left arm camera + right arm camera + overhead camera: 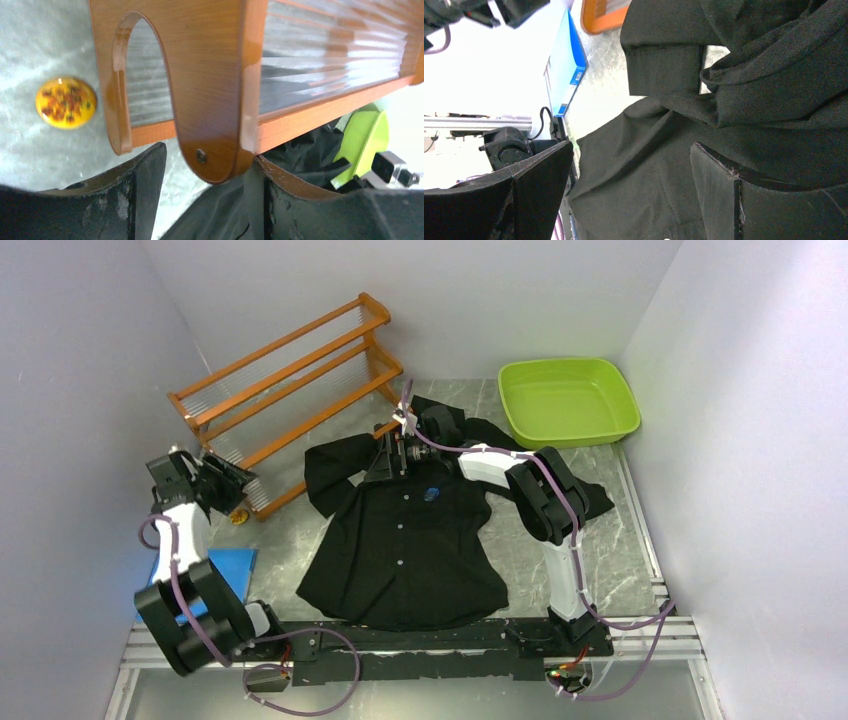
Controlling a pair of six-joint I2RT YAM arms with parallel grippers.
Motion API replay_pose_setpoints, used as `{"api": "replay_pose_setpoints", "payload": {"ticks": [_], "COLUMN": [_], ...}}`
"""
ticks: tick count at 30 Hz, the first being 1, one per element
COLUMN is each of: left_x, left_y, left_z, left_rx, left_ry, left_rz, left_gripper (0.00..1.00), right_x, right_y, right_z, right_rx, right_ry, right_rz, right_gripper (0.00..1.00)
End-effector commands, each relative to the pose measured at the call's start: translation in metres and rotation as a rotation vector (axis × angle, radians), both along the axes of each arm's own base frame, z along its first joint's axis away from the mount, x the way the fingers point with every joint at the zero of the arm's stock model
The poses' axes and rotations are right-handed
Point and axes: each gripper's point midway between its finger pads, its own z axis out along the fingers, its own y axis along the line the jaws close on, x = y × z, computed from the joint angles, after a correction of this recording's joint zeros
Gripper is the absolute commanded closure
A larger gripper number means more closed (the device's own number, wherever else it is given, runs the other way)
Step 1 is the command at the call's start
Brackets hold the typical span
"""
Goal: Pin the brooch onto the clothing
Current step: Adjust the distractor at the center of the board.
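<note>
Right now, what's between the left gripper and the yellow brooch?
The wooden rack's leg stands between the left gripper and the yellow brooch, as the left wrist view shows; beyond it, only bare table.

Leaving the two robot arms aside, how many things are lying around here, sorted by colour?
Black: 1, the shirt
Orange-brown: 1, the wooden rack
Green: 1, the plastic basin
Blue: 1, the flat box
Yellow: 1, the round brooch beside the rack
Total: 5
</note>
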Motion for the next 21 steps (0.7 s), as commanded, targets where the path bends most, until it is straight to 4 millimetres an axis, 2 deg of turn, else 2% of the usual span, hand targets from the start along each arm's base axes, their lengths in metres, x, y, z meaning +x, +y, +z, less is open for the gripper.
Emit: {"api": "replay_pose_setpoints", "payload": {"ticks": [1, 4, 7, 10, 15, 17, 21], "left_x": [0.052, 0.067, 0.060, 0.036, -0.019, -0.041, -0.063], "left_y": [0.039, 0.043, 0.042, 0.038, 0.029, 0.033, 0.040], "left_z": [0.031, 0.032, 0.033, 0.030, 0.016, 0.005, -0.024], "left_rx": [0.124, 0.106, 0.111, 0.118, 0.111, 0.131, 0.128], "left_ry": [-0.104, -0.096, -0.078, -0.027, 0.102, 0.160, 0.270], "left_rz": [0.003, -0.030, -0.016, 0.038, 0.166, 0.253, 0.321], "left_gripper": [0.38, 0.35, 0.27, 0.16, 0.11, 0.09, 0.06], "right_x": [0.002, 0.001, 0.001, 0.000, -0.002, -0.003, -0.008], "right_y": [-0.001, -0.002, -0.004, -0.004, -0.005, -0.005, -0.007], "right_z": [0.039, 0.036, 0.035, 0.035, 0.034, 0.035, 0.038], "right_rx": [0.060, 0.055, 0.049, 0.050, 0.055, 0.059, 0.069], "right_ry": [-0.093, -0.088, -0.088, -0.085, -0.081, -0.079, -0.078], "right_rz": [0.016, 0.016, 0.014, 0.016, 0.021, 0.023, 0.026], "right_gripper": [0.09, 0.09, 0.09, 0.09, 0.09, 0.09, 0.09]}}
